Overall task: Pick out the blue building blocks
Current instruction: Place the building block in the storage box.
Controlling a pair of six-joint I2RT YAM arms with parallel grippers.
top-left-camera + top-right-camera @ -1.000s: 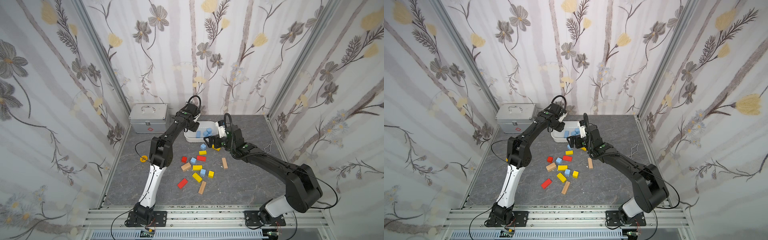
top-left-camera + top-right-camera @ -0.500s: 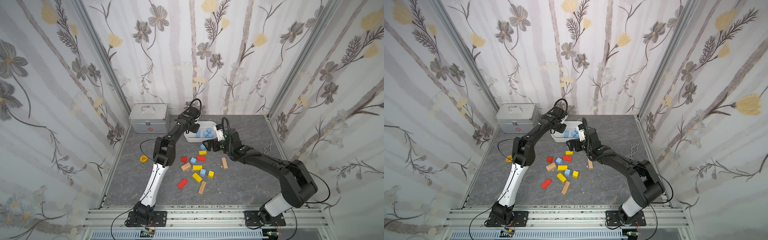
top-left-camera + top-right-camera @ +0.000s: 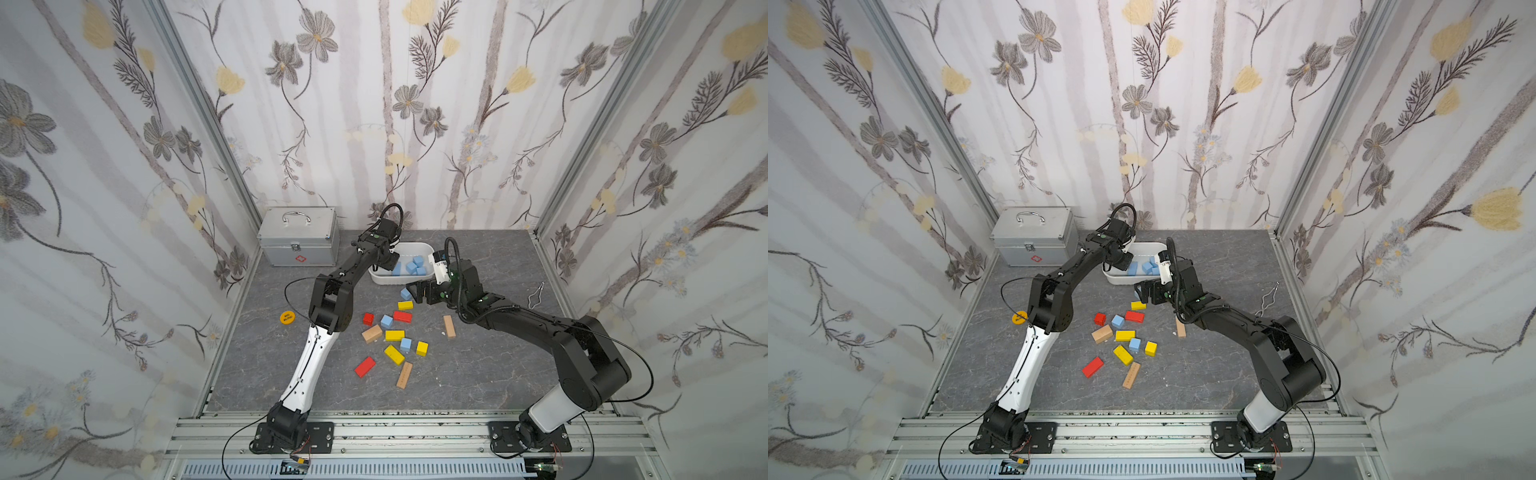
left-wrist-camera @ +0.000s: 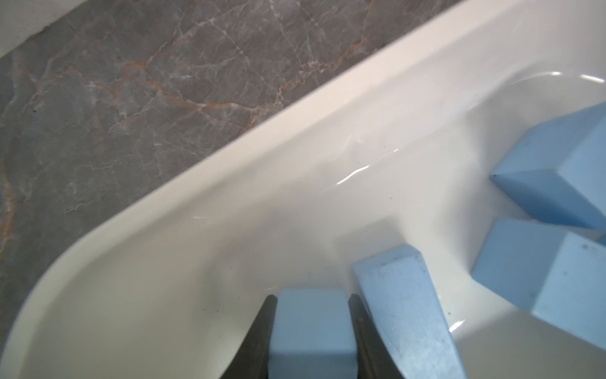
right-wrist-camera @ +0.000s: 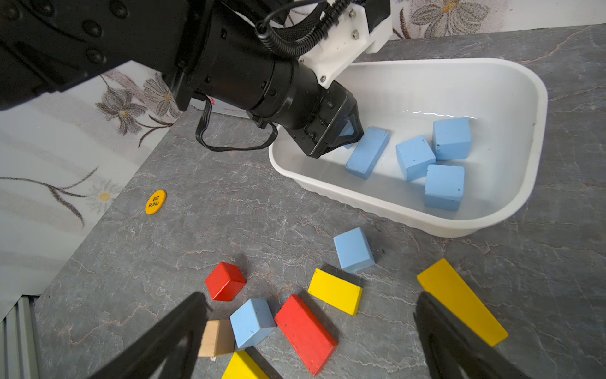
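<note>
- Left gripper point(image 4: 311, 297) has dropped lower into the white tray point(image 5: 531, 137) than a second ago. The right gripper point(image 5: 311, 305) has backed off the tray toward the loose pile.
- Left claw is pinching the held blue cube point(image 4: 311, 331) between both fingers, inside the tray, just beside the blue bar point(image 5: 367, 152). Can't tell if the cube touches the tray floor.
- Right wrist view: the held cube is almost fully hidden behind the left fingers, with only a sliver of blue showing.
- Both top views: the left fingertips are masked by the arm's own wrist.
- Right claw is spread wide and empty, hovering over the pile.
- Also in the tray: three tray cubes point(image 5: 414, 160), bunched together past the bar.
- On the table: the first loose cube point(image 5: 354, 249) sits just outside the tray wall. The second loose cube point(image 5: 252, 323) lies against the red bar point(image 5: 305, 331).
- The third loose cube point(image 3: 405, 344) shows only in the top views, among yellow blocks; it's out of the right wrist frame.
- The tan block point(image 5: 216, 338) is partly behind one right finger. The near long side of the yellow bar point(image 5: 459, 302) is clipped by the other finger.
</note>
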